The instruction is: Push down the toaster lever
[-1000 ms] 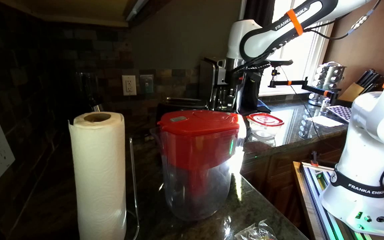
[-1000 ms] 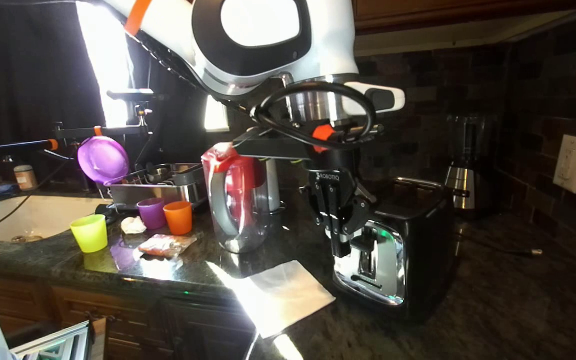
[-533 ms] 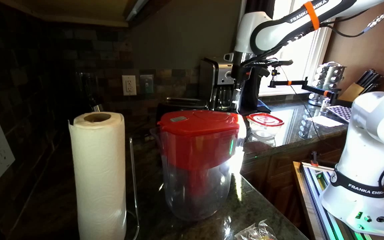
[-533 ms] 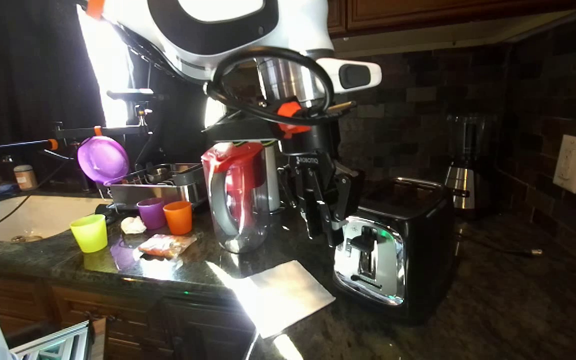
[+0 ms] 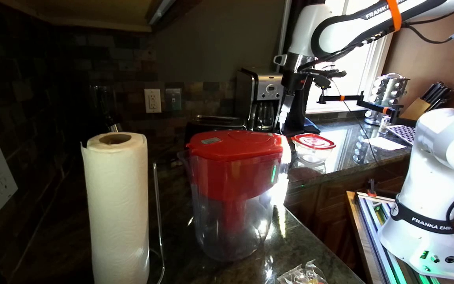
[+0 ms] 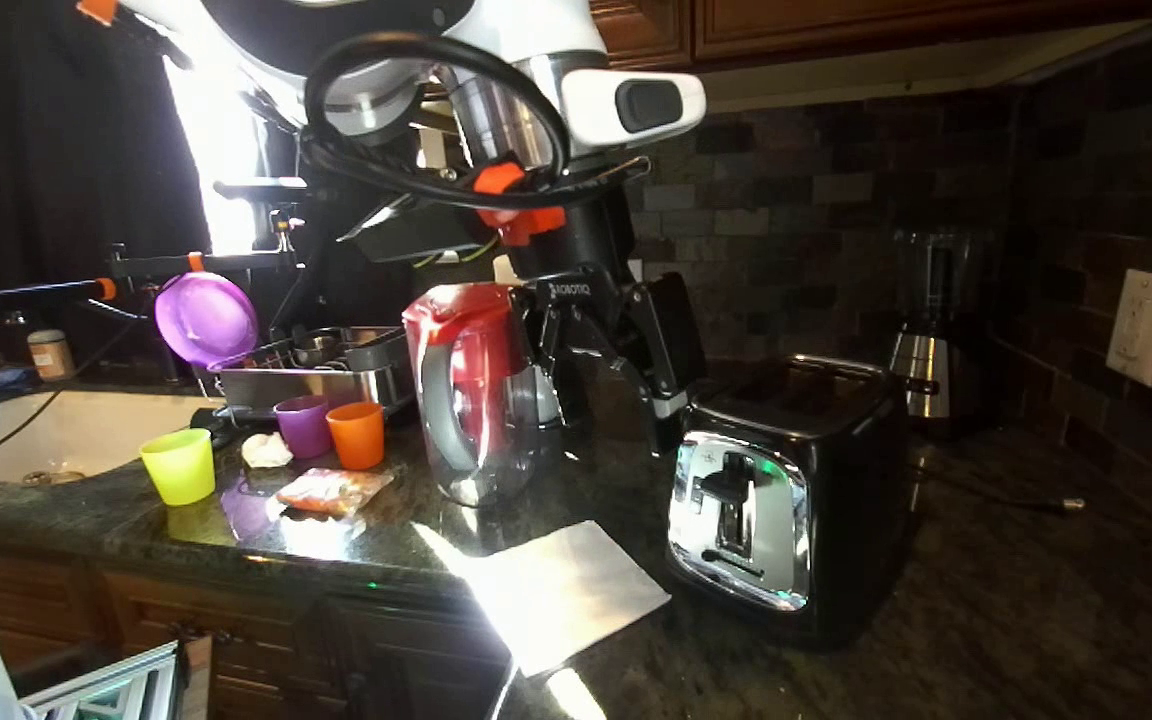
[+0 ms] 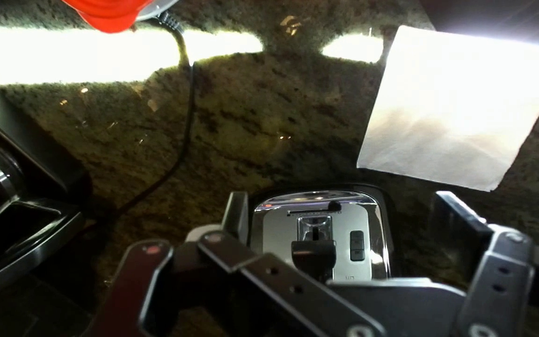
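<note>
I have the pincer spread wide, its fingers well apart in the wrist view, and in an exterior view the toaster stands upright on the dark surface at about four o'clock from the pincer (whether a finger touches it, I cannot tell). I see the toaster's lever sitting high, with its slot showing below it, while a pale sheet lies at eight o'clock from the toaster and the red-lidded pitcher stands between nine and ten.
</note>
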You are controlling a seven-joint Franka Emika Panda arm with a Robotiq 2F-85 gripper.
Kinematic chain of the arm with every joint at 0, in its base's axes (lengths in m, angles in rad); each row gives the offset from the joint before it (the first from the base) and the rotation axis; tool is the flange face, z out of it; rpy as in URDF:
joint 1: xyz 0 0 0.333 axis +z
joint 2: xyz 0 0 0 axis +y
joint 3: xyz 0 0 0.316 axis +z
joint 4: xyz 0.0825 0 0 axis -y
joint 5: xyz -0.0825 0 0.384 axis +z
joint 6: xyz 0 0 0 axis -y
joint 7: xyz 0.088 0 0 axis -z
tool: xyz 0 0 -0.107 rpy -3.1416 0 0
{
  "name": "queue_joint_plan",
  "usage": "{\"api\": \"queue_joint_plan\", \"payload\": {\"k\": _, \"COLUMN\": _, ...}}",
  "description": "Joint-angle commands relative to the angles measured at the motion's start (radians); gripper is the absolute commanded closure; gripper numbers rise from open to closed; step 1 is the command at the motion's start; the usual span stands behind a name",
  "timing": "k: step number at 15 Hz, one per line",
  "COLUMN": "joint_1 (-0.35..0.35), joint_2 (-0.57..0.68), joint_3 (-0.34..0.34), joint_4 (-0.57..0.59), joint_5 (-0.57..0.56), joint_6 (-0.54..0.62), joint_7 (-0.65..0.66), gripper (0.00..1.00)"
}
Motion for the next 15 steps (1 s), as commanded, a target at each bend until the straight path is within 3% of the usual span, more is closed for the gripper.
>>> {"api": "queue_joint_plan", "payload": {"k": 1, "joint_1": 0.007, "joint_2": -0.07, "joint_3": 0.0, "joint_4": -0.06, "joint_5": 0.006, "joint_6": 0.044, "joint_7": 0.01, "gripper": 0.0}}
{"api": "queue_joint_plan", "payload": {"k": 8, "joint_1": 0.021, "joint_2": -0.096, "joint_3": 0.001, "joint_4": -0.09, "joint_5": 0.016, "joint_6": 0.092, "joint_7": 0.014, "gripper": 0.0}}
{"api": "queue_joint_plan", "payload": {"k": 9, "joint_1": 0.014, "joint_2": -0.061, "joint_3": 0.0, "joint_4": -0.049, "joint_5": 0.0, "joint_6": 0.062, "joint_7": 0.003, "gripper": 0.0}}
{"api": "queue_joint_plan", "payload": {"k": 15, "joint_1": 0.017, "joint_2": -0.065, "joint_3": 0.001, "joint_4": -0.054, "joint_5": 0.001, "joint_6": 0.068, "joint_7": 0.003, "gripper": 0.0}}
